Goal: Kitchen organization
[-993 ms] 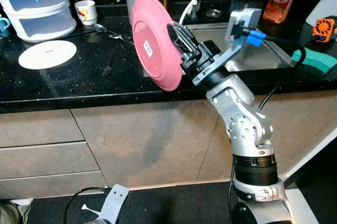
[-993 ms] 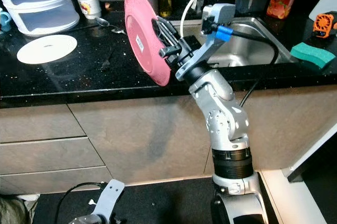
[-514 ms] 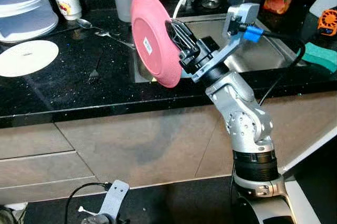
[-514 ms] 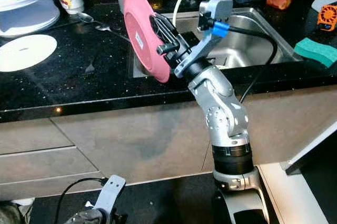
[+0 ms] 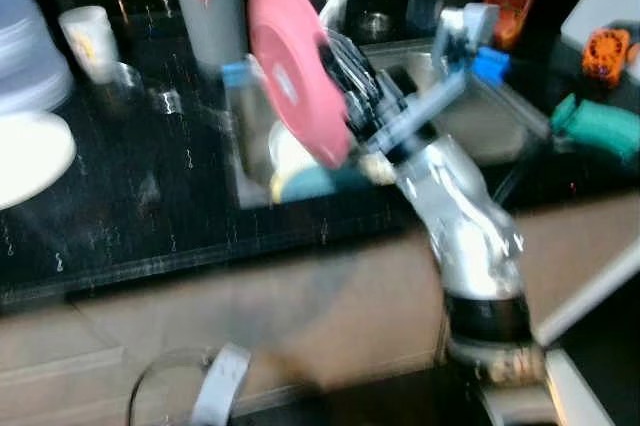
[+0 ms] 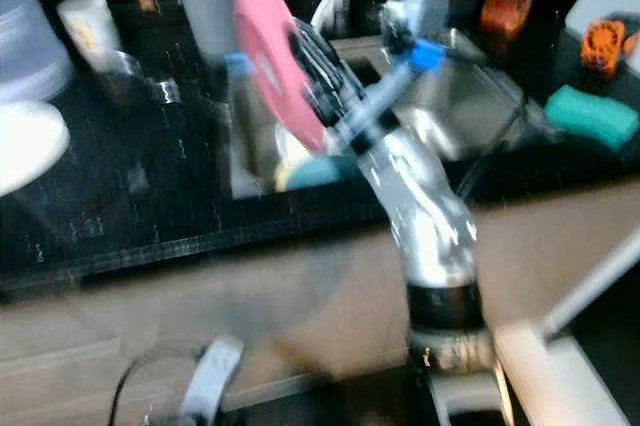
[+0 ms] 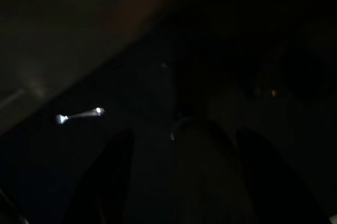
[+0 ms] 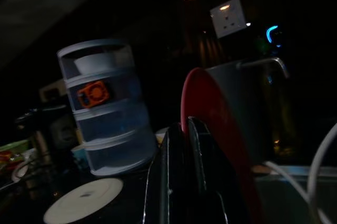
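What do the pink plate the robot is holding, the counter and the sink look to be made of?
The pink plate, held on edge in the right gripper, looks like matte plastic or melamine: flat even colour, no shine, though blur leaves that open. The counter looks like polished black stone, granite perhaps: glossy with pale speckles. The sink looks like brushed stainless steel: dull silver-grey sheen.

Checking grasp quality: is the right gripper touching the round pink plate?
Touching. In the right wrist view, the right gripper has its black fingers closed over the round pink plate's rim.
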### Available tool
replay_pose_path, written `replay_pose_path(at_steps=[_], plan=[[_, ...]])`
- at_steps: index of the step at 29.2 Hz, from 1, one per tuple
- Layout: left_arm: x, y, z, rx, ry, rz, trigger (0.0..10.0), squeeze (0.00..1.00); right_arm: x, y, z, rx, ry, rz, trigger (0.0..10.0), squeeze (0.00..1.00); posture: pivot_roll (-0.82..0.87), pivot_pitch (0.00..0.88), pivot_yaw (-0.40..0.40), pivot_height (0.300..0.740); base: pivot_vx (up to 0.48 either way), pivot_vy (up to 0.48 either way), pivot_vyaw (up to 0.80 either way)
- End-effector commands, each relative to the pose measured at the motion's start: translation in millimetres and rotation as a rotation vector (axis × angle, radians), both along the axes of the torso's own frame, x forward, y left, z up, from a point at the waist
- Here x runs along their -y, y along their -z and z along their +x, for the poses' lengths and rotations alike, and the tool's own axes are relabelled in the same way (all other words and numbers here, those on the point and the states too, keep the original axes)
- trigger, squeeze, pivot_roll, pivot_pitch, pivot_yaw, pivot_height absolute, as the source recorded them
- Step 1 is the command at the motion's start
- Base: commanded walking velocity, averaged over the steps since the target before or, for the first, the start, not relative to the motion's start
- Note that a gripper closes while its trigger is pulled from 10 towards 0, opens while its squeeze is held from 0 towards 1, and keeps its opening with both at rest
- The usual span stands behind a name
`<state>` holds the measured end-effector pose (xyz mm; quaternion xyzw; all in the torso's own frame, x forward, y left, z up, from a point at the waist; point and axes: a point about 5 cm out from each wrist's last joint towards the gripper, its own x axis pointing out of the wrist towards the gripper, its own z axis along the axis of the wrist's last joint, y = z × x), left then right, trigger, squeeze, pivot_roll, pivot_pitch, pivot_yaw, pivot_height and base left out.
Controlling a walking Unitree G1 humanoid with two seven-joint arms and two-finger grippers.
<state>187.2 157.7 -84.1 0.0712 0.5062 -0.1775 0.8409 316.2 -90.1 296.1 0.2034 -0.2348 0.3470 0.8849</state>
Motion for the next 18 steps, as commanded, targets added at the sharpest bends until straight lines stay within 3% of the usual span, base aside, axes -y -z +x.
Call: replay_pose_path(at_steps=[1, 7, 12, 18], plan=[[-7.2, 6, -13.8, -0.047, -0.010, 0.018, 10.0, 0.00, -12.3, -5, -5.3, 0.031, -0.053, 0.009, 10.0, 0.00, -0.03, 0.000, 0.030, 0.740, 0.345, 0.000, 0.00], [-7.4, 6, -13.7, -0.047, -0.014, 0.019, 10.0, 0.00, -12.1, -6, -5.1, 0.032, -0.051, 0.012, 10.0, 0.00, -0.03, 0.000, 0.032, 0.740, 0.321, 0.000, 0.00], [-8.0, 6, -13.5, -0.043, -0.025, 0.025, 10.0, 0.00, -11.8, -5, -3.8, 0.029, -0.032, -0.012, 10.0, 0.00, -0.03, 0.000, 0.032, 0.740, 0.000, 0.000, 0.00], [-7.1, 6, -13.8, -0.049, -0.030, 0.014, 10.0, 0.00, -4.5, 3, 6.7, -0.003, 0.065, -0.180, 10.0, 0.00, -0.03, 0.000, 0.030, 0.740, 0.000, 0.000, 0.00]])
